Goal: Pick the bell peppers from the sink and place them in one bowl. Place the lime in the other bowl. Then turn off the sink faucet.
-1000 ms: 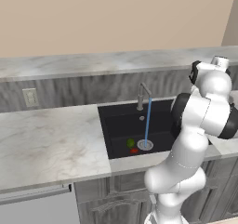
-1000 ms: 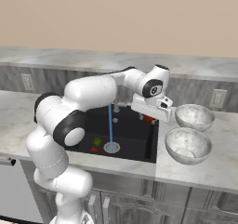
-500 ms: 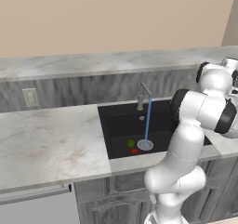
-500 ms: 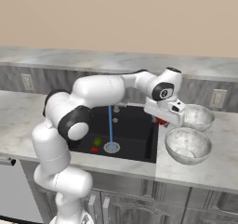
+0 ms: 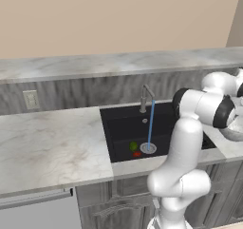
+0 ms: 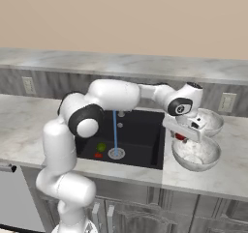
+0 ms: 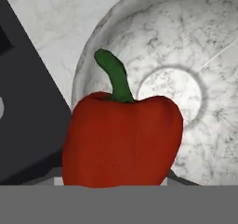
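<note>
- Marble counter runs across both base views, and we see the black sink sunk into it, with a blue stream falling from the sink faucet onto the drain.
- Our arm reaches from the base over the sink's right edge to the two bowls; the right base view shows this reach whole, while the left base view hides the hand behind the arm's elbow.
- We see the near bowl and the far bowl just beside each other on the counter right of the sink; both look bare inside.
- We see the gripper hanging over the near bowl's left rim, its jaws held wide apart around a red bell pepper.
- In the hand view that pepper sits between the fingertips, above the bowl's pale inside, its green stem pointing up and curving to that view's left.
- Down in the sink, left of the drain, lie the green lime and, close beside it, the second bell pepper; its orientation is too small for us to tell.
</note>
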